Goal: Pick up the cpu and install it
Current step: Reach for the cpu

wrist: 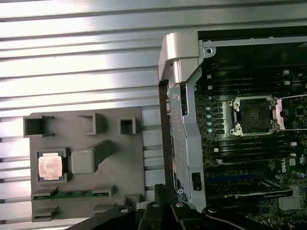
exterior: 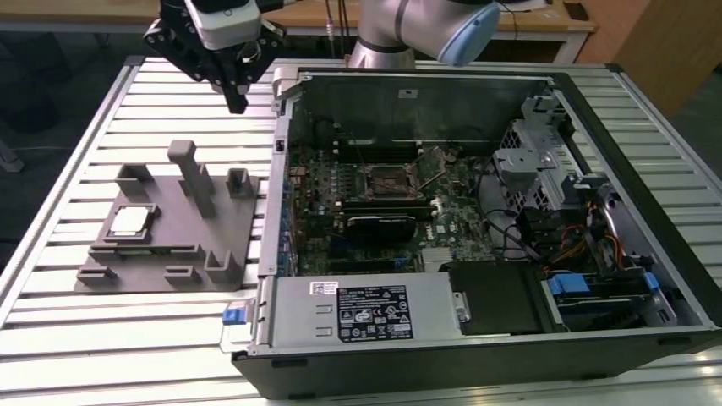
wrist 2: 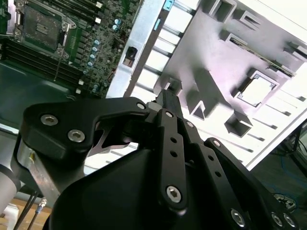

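Observation:
The cpu [exterior: 130,222] is a small silvery square lying flat in a recess of the grey fixture plate [exterior: 169,249], on the exterior view's left. It also appears as the cpu [wrist: 50,166] in the first wrist view and the cpu [wrist 2: 256,91] in the second wrist view. My gripper [exterior: 236,101] hangs high above the slatted table, behind the fixture and well clear of the chip. Its fingers meet in one point, shut on nothing. The open motherboard socket [exterior: 390,179] sits inside the computer case; the socket [wrist: 254,115] looks bare.
The open computer case [exterior: 631,338] takes up the exterior view's right, with a silver power supply [exterior: 361,309], drive cages and cables inside. Tall grey posts [exterior: 186,169] rise from the fixture beside the chip. A memory stick [wrist: 72,194] lies in the fixture's slot.

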`<action>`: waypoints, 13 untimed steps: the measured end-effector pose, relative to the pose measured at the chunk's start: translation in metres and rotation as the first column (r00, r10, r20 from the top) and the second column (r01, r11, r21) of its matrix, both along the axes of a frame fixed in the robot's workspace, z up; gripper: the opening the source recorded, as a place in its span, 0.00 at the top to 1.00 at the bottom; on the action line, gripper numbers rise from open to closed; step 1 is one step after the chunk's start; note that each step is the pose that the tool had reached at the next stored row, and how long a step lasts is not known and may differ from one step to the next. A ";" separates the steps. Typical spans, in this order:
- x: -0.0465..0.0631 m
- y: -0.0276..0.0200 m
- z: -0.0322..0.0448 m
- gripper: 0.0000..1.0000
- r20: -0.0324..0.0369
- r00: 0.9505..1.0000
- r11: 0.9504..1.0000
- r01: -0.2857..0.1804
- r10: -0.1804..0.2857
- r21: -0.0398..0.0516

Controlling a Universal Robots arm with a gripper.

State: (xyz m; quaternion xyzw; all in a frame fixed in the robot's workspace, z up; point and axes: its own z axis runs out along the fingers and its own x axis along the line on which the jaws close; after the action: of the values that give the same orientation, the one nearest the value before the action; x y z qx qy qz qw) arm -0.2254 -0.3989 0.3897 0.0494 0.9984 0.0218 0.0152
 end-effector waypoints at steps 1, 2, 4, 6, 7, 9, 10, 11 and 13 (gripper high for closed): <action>-0.001 0.0000 0.0000 0.89 0.000 1.000 1.000 0.000 0.000 0.000; -0.002 0.0000 -0.0001 0.89 0.000 1.000 1.000 0.001 -0.001 0.000; -0.004 0.0000 -0.0002 0.89 0.000 1.000 1.000 0.001 -0.001 0.000; -0.006 0.0000 -0.0004 0.89 0.000 1.000 1.000 0.002 -0.002 0.000; -0.007 0.0000 -0.0006 0.89 0.000 1.000 1.000 0.002 -0.002 0.000; -0.010 0.0000 -0.0009 0.89 0.000 1.000 1.000 0.003 -0.003 0.000; -0.011 0.0000 -0.0010 0.89 0.000 1.000 1.000 0.003 -0.003 0.000; -0.013 0.0000 -0.0012 0.89 0.000 1.000 1.000 0.003 -0.003 0.000; -0.016 0.0000 -0.0016 0.89 0.000 1.000 1.000 0.004 -0.004 0.000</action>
State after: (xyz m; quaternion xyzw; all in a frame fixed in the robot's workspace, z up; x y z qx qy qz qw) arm -0.2418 -0.3989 0.3881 0.0516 0.9983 0.0217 0.0152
